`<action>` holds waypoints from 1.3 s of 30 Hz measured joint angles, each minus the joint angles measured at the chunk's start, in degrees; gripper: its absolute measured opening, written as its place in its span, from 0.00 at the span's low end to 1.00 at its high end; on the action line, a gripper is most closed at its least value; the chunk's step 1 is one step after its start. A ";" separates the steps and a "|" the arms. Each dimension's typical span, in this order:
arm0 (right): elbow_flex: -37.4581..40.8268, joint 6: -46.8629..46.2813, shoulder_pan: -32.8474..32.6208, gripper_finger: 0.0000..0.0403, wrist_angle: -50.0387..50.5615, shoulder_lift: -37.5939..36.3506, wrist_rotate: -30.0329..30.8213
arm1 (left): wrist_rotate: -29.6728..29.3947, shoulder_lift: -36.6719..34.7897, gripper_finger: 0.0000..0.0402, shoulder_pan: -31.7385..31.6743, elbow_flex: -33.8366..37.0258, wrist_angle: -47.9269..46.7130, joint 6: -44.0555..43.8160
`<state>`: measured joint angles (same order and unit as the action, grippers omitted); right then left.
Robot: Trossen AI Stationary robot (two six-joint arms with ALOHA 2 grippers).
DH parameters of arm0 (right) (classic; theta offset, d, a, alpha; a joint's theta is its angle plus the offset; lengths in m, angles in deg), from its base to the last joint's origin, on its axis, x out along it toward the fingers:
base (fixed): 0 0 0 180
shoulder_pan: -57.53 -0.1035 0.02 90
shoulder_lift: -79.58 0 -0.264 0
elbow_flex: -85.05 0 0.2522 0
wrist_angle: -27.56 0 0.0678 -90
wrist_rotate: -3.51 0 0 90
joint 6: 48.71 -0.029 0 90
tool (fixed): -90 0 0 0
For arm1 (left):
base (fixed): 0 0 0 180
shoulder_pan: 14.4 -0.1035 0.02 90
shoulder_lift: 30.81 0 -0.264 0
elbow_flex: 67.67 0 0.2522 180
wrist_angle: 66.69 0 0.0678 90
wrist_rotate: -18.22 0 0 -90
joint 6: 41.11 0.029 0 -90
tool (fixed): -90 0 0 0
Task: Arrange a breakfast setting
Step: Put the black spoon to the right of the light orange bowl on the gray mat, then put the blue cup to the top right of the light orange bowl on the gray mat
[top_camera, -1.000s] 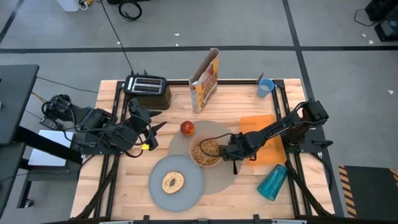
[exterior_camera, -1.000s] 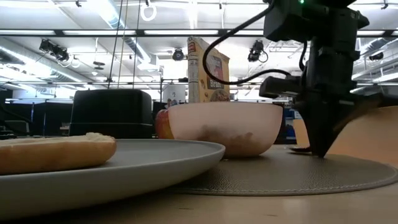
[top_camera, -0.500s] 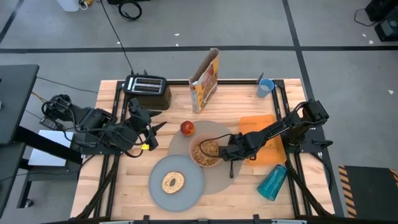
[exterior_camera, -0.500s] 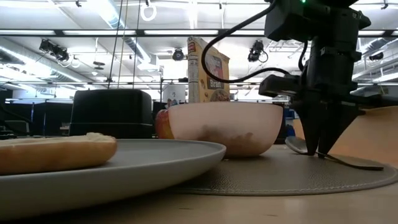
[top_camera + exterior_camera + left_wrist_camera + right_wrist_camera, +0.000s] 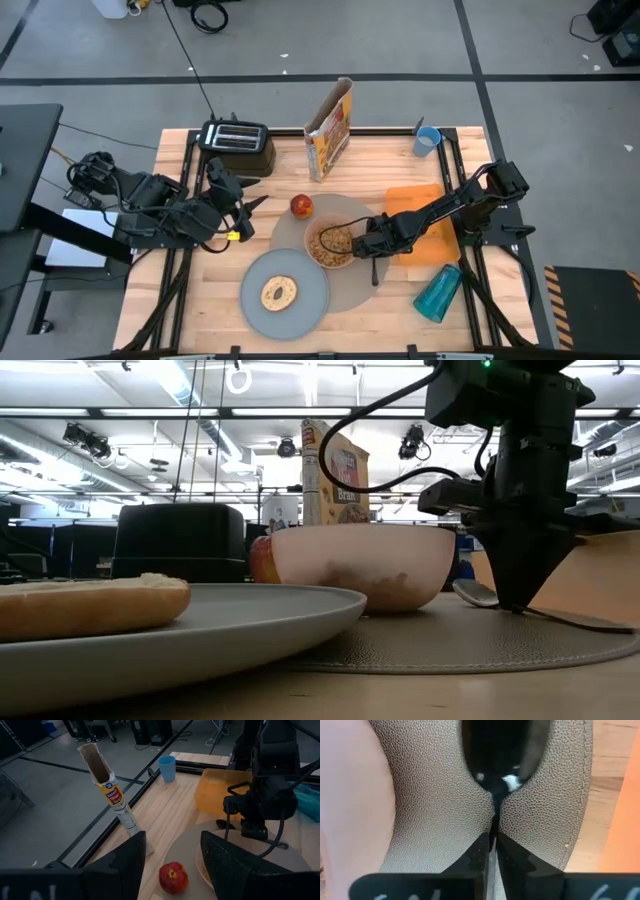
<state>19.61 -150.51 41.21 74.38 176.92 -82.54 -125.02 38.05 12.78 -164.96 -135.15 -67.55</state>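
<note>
On the tan placemat [image 5: 352, 292], beside the pink bowl [image 5: 331, 244], your right gripper [image 5: 373, 250] has its jaws closed on the metal spoon [image 5: 540, 612]; your left gripper [image 5: 243, 208] waits with jaws part open.

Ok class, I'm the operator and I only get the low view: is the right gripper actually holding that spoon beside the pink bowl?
Observer: Yes. The right wrist view shows the right gripper shut on the thin handle of the metal spoon, over the placemat.
Operator: And the left arm?
Observer: In the high view the left gripper is open, left of the placemat, holding nothing.
Operator: Where's the cup?
Observer: The light-blue cup stands upright at the far right corner of the table.
</note>
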 joint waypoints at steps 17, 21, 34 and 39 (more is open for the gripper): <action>-0.90 -1.36 0.83 0.20 1.46 0.07 -1.22 | 0.02 0.00 0.49 0.00 0.00 0.01 0.08; -0.90 -1.18 1.00 0.24 2.15 -1.25 -1.45 | 0.23 0.00 0.49 0.00 0.00 0.02 1.44; -14.05 12.32 8.04 0.31 34.66 -18.80 14.77 | 2.41 -0.28 0.49 0.00 0.00 6.28 6.76; -15.55 28.50 22.22 0.31 44.48 -25.27 21.18 | 3.38 -0.28 0.49 -0.93 0.00 19.17 14.10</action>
<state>4.06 -122.01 63.44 118.87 151.65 -61.36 -121.63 37.76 11.85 -164.96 -115.98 -53.45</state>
